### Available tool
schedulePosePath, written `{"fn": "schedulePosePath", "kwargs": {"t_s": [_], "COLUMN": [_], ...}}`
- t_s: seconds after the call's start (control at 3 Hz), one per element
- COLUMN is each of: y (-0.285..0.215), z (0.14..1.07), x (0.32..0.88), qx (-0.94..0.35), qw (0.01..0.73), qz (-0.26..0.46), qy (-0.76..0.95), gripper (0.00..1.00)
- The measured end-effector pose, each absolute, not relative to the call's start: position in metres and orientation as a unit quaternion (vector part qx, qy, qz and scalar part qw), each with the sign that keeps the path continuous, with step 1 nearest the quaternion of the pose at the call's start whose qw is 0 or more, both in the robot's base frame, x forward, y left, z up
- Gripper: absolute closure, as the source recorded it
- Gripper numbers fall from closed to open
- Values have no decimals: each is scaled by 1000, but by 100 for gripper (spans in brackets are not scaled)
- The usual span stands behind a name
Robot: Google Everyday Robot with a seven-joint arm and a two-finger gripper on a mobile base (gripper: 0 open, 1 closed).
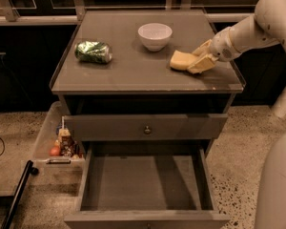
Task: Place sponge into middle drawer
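The pale-yellow sponge (180,60) lies on the cabinet top (133,73), right of centre, just in front of the white bowl. My gripper (200,57) reaches in from the right on the white arm and sits at the sponge's right end, low over the top and touching it. The middle drawer (143,182) is pulled out wide below, at the front of the cabinet; its flat tray holds nothing. Above it is a shut drawer front with a small round knob (147,129).
A white bowl (155,35) stands at the back centre of the top. A shiny green can (93,51) lies on its side at the left. A clear bin with small items (62,144) sits on the floor to the left. My white body (279,185) fills the lower right.
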State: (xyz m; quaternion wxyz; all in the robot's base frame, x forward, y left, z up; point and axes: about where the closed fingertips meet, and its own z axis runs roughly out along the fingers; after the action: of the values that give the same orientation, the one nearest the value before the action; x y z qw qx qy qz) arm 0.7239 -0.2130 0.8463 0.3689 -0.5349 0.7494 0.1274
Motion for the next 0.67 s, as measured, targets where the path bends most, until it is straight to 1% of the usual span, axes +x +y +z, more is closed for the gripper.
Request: {"fn": "schedulePosePath", "kwargs": {"t_s": [0.67], "y": [-211], "z": [869], "x": [663], "qx": [-569], "qw": [395], "qz": [115], "qy": [712], "gripper": [100]}}
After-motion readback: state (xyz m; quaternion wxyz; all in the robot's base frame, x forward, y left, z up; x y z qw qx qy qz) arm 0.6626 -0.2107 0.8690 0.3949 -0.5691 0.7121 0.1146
